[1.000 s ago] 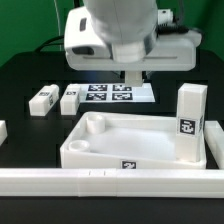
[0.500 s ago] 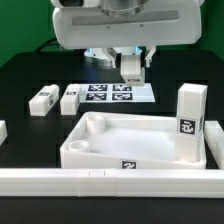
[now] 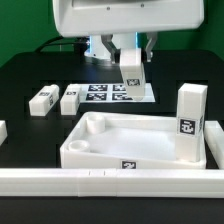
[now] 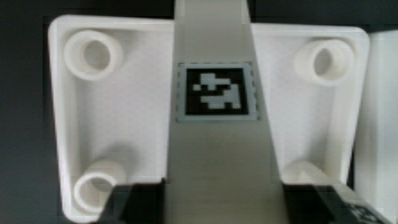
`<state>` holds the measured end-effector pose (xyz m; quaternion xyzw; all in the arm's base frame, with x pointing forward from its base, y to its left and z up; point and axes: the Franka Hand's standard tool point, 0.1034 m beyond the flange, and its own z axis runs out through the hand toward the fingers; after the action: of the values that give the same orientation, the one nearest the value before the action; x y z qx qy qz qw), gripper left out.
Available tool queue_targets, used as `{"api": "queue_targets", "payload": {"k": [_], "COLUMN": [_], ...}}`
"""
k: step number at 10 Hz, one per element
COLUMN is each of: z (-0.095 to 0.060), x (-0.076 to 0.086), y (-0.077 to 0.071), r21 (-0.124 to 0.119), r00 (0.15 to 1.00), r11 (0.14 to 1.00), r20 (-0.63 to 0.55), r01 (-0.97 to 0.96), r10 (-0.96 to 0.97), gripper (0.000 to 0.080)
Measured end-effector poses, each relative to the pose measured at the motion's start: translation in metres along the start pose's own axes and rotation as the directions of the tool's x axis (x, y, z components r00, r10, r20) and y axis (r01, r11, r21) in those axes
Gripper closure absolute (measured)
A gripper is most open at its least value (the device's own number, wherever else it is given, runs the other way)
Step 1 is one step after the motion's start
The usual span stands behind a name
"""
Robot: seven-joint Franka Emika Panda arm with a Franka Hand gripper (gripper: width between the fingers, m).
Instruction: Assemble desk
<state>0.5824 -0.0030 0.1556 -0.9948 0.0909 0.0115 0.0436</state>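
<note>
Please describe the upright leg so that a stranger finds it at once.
Find the white desk top mid-table. At its corner on the exterior view's right is a leg. Only it stands upright; the two loose legs lie flat.

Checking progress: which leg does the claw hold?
The leg hanging in the claw, off the table. Two legs lie on the table; a fourth leg stands upright at a corner of the desk top.

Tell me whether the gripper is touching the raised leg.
Touching. In the wrist view the gripper has a dark finger pressed against each side of the leg.
</note>
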Motion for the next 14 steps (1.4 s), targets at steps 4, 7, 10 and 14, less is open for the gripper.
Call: {"api": "queue_targets", "payload": {"k": [4, 7, 10, 14], "z": [-0.003, -0.007, -0.01, -0.006], "x": [0.02, 0.035, 0.04, 0.043], "y": [0.001, 0.012, 0.02, 0.038], "r21": [-0.013, -0.037, -0.045, -0.095], "r00": [0.953, 0.885, 0.879, 0.878], "r11": [1.0, 0.999, 0.999, 0.993], "r20": [-0.302, -0.466, -0.475, -0.467], "r01": [0.01, 0.014, 0.017, 0.067], "r10": [-0.013, -0.03, -0.037, -0.104], "gripper": [0.0509, 0.0509, 0.0509, 0.0509]}}
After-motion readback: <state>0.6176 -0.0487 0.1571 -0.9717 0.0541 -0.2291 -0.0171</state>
